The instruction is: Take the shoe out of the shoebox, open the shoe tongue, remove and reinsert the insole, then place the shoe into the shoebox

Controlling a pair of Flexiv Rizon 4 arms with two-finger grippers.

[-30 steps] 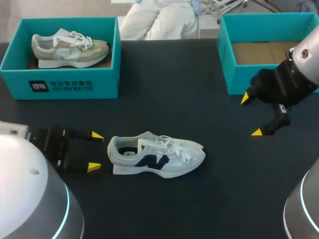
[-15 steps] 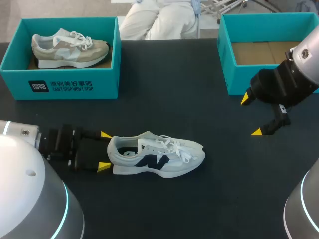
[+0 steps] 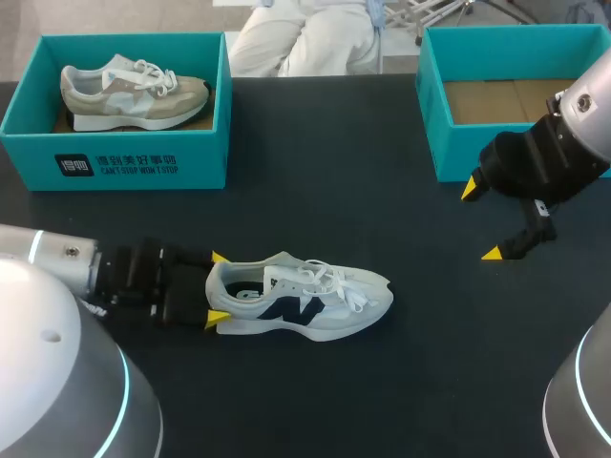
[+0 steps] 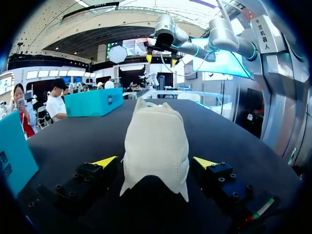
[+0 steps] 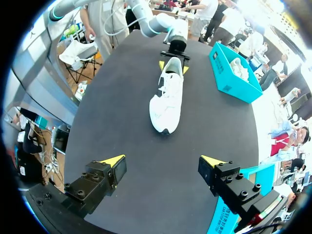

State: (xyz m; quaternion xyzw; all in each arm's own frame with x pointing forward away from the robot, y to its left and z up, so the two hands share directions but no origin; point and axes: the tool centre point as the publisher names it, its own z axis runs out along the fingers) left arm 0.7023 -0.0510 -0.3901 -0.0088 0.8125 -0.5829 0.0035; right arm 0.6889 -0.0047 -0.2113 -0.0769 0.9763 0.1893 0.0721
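Observation:
A white shoe [image 3: 301,298] with a dark side logo lies on its sole in the middle of the black table, toe to the right. My left gripper [image 3: 219,288] is open with the shoe's heel [image 4: 156,146] between its yellow fingertips; whether they touch it I cannot tell. My right gripper [image 3: 483,221] hangs open and empty above the table at the right, near the empty teal shoebox [image 3: 434,119]. In the right wrist view the shoe [image 5: 168,95] lies well ahead of that gripper [image 5: 163,161], with the left gripper [image 5: 174,65] at its far end.
A second teal shoebox [image 3: 143,162] at the back left holds a beige shoe [image 3: 134,91]. Bare table lies between the white shoe and the right box.
My left gripper has slid right along the table until its fingertips straddle the shoe's heel. The right arm and the shoe have stayed put.

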